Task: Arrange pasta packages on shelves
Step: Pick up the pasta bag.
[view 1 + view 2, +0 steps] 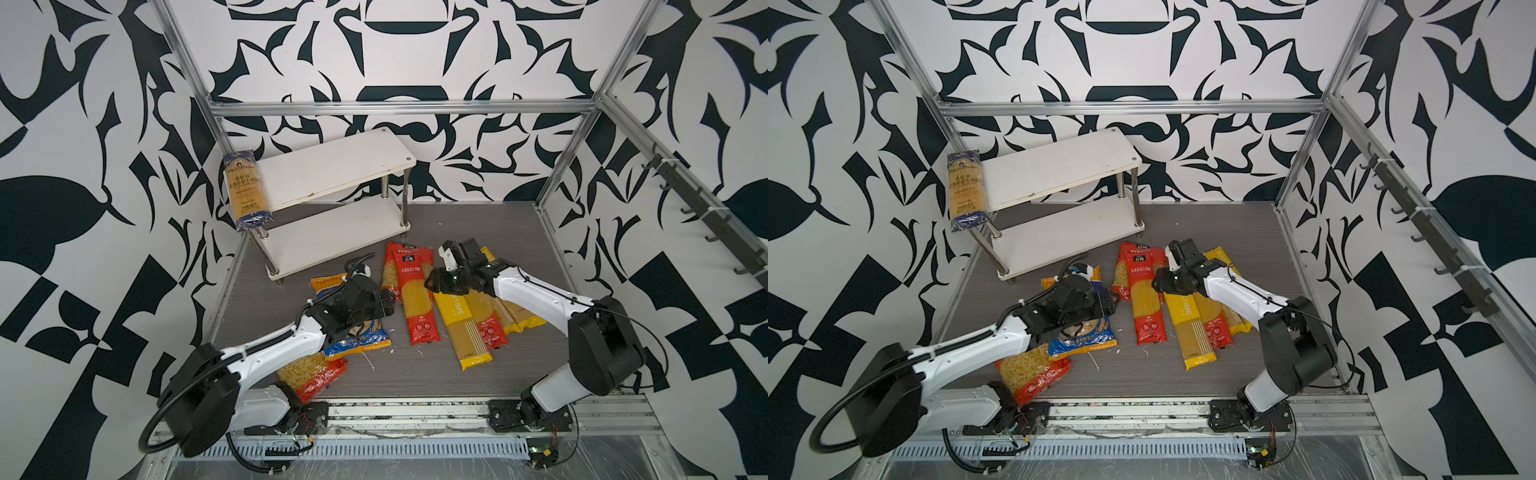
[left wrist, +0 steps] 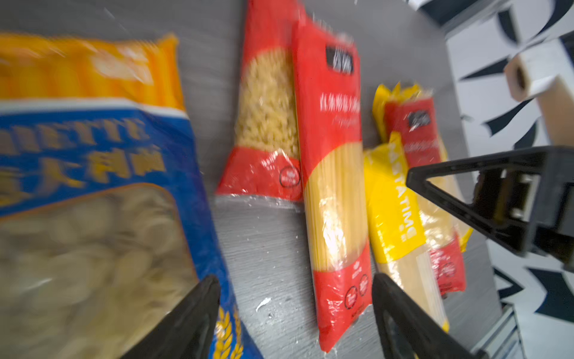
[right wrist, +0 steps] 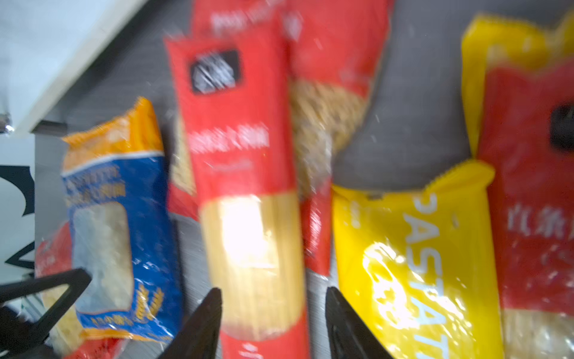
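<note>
The shelves stand at the back left, with a blue spaghetti pack lying across the top board's left end. The other pasta packages lie on the grey table. My left gripper is open above bare table, between a blue-orange bag and a red spaghetti pack. My right gripper hangs open over that red spaghetti pack, its fingers on either side of it. A red short-pasta bag lies partly under the red pack. A yellow pack lies to its right.
A second red pack and another yellow pack lie under the right arm. A red-orange short-pasta bag sits by the left arm's base. Aluminium rails frame the cell, and a hook rail runs along the right wall.
</note>
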Available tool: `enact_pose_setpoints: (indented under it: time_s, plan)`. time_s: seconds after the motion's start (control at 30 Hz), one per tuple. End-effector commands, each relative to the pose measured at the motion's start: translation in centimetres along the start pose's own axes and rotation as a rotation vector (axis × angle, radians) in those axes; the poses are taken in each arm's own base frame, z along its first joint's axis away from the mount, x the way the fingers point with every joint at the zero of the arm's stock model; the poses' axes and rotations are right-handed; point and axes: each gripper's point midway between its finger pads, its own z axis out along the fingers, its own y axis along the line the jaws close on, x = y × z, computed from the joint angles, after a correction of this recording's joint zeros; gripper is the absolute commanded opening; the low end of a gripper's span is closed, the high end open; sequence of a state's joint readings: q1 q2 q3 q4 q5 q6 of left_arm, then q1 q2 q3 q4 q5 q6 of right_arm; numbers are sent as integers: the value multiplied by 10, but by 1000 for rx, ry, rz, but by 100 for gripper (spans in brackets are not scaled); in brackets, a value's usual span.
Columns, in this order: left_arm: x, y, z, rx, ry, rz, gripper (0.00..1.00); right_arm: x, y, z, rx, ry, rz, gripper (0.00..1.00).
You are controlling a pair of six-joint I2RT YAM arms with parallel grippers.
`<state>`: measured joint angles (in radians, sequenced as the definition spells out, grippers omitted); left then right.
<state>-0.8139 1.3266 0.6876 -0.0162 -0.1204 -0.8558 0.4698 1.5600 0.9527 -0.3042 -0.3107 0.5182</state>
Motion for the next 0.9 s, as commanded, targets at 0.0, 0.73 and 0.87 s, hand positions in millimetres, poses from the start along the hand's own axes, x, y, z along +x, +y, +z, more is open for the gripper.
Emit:
enact_pose_setpoints:
  time_s: [0.0, 0.73, 0.87]
  plan:
    - [-1, -27, 17, 94, 27, -49, 79, 15, 14, 11, -138, 51, -42, 60]
    - [14, -17, 46, 138, 95, -117, 57, 45, 47, 62, -415, 99, 75, 44]
    - [-6, -13, 20, 139, 46, -117, 58, 40, 57, 45, -467, 45, 66, 22]
